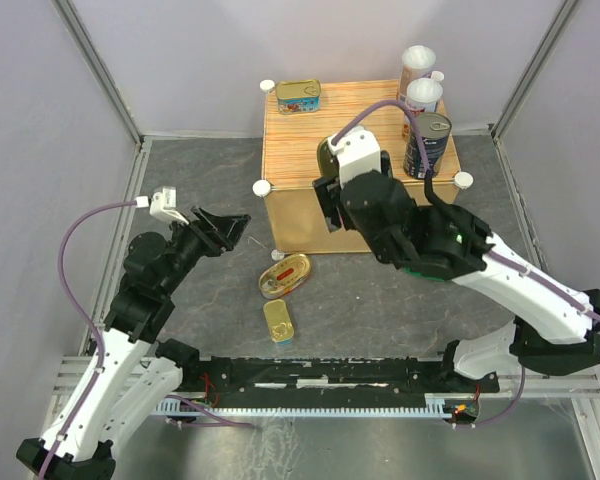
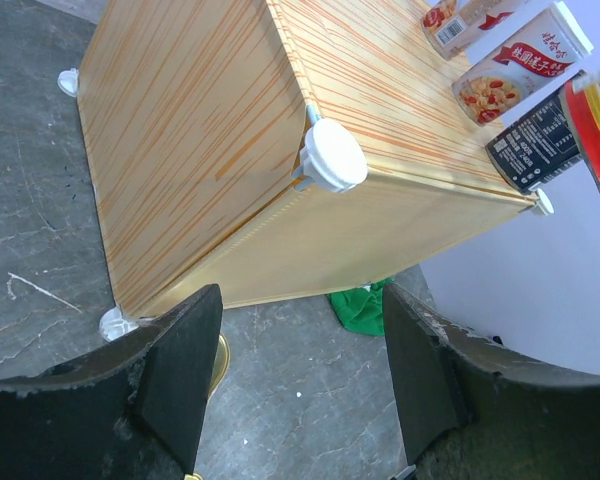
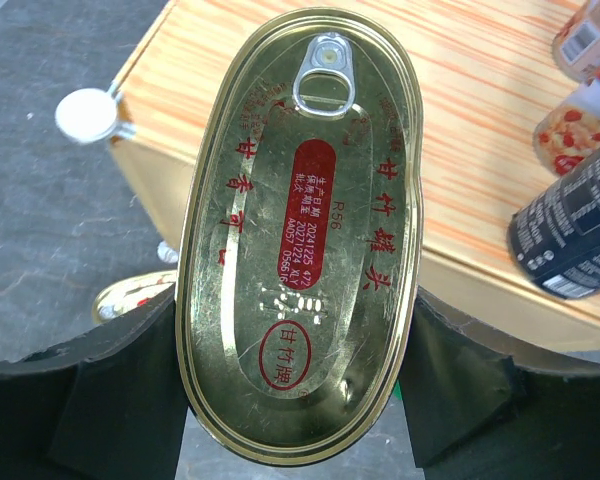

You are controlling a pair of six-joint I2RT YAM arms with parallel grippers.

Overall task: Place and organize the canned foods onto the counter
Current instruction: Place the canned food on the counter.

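Note:
My right gripper (image 3: 296, 378) is shut on an oval gold can (image 3: 300, 240) with red print and a pull tab, held by its long sides. In the top view that can (image 1: 326, 160) hangs over the front left part of the light-wood counter (image 1: 360, 120). On the counter stand a rectangular tin (image 1: 298, 96), two white-lidded cylinders (image 1: 417, 65) (image 1: 423, 97) and a dark blue cylinder (image 1: 427, 143). An oval tin (image 1: 284, 276) and a rectangular gold tin (image 1: 278, 321) lie on the floor in front. My left gripper (image 1: 220, 230) is open with nothing in it, left of the counter.
A green cloth (image 2: 360, 308) lies on the grey floor by the counter's front wall, partly under my right arm. White knobs (image 2: 332, 157) stick out at the counter's corners. Metal frame posts and pale walls close in the floor.

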